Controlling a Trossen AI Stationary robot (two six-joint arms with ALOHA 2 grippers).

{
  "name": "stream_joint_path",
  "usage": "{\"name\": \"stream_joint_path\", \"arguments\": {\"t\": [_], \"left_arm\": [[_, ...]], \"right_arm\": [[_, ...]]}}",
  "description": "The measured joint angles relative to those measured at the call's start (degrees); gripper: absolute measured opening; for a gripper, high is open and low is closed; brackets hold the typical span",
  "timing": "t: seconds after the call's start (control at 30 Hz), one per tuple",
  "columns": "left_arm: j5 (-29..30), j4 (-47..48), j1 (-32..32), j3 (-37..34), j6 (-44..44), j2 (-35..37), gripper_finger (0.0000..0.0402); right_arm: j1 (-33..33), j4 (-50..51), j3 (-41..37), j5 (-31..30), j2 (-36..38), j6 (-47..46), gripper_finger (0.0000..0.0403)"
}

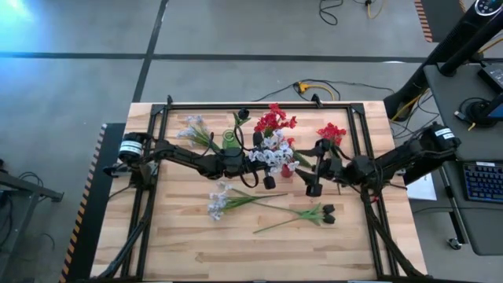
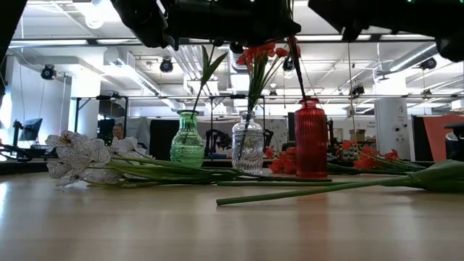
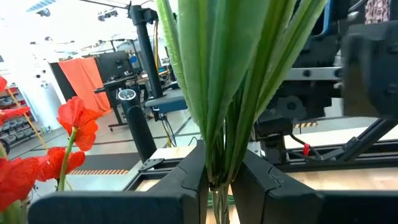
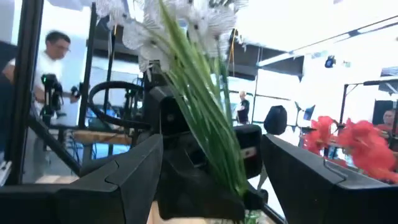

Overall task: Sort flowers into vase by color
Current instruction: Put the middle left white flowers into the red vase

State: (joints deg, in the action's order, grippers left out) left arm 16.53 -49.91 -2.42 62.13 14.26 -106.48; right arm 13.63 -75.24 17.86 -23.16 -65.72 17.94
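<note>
My left gripper (image 1: pixel 266 160) is shut on a pale blue-white spray (image 1: pixel 273 152) that stands upright over the red vase. My right gripper (image 4: pixel 214 168) is open near it, toward the table's right, with the spray's stems between its fingers. A red spray (image 2: pixel 268 52) stands in the clear vase. In the green vase (image 2: pixel 187 147) there is a leafy stem (image 2: pixel 207 71). Two more pale sprays (image 1: pixel 220 200) (image 1: pixel 192 130) and a dark-budded one (image 1: pixel 324 212) lie flat on the table. My left gripper pinches the spray's bundled green stems and leaves (image 3: pixel 219 168) between its two fingers, below the blossoms. The fingers come in level from the table's left and lie across the stems. The spray stands upright, blossoms on top, and its lower stems (image 2: pixel 251 90) run down into the red vase's mouth.
The three vases stand in a row at the table's middle. More red blossoms (image 1: pixel 332 132) sit at the far right behind them. A black frame (image 1: pixel 236 104) borders the table. Beyond the table, people (image 4: pixel 46 68) are in the room.
</note>
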Motion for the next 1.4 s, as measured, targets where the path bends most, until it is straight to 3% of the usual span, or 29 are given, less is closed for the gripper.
{"name": "stream_joint_path", "arguments": {"t": [0.17, 0.33, 0.7, 1.03, 1.4], "left_arm": [[0.0, 0.0, 0.0, 0.0, 0.0, 0.0, 0.0038], [0.0, -0.1, 0.0, 0.0, -0.4, 0.0, 0.0038], [0.0, 0.2, 0.0, 0.0, -0.4, 0.0, 0.0038], [0.0, 0.4, 0.0, 0.0, -0.4, 0.0, 0.0038], [0.0, 0.4, 0.0, 0.0, -0.4, 0.0, 0.0047]], "right_arm": [[-0.4, 17.1, 8.6, -1.2, -0.2, 2.2, 0.0265], [-0.5, 25.9, 15.0, -5.0, -0.2, 2.0, 0.0265], [-0.7, 28.8, 16.9, -8.6, -0.2, 1.5, 0.0249], [-1.7, 32.5, 17.3, -8.5, -0.2, 1.5, 0.0160], [-1.7, 33.0, 17.3, -8.5, -0.1, 2.9, 0.0019]]}}
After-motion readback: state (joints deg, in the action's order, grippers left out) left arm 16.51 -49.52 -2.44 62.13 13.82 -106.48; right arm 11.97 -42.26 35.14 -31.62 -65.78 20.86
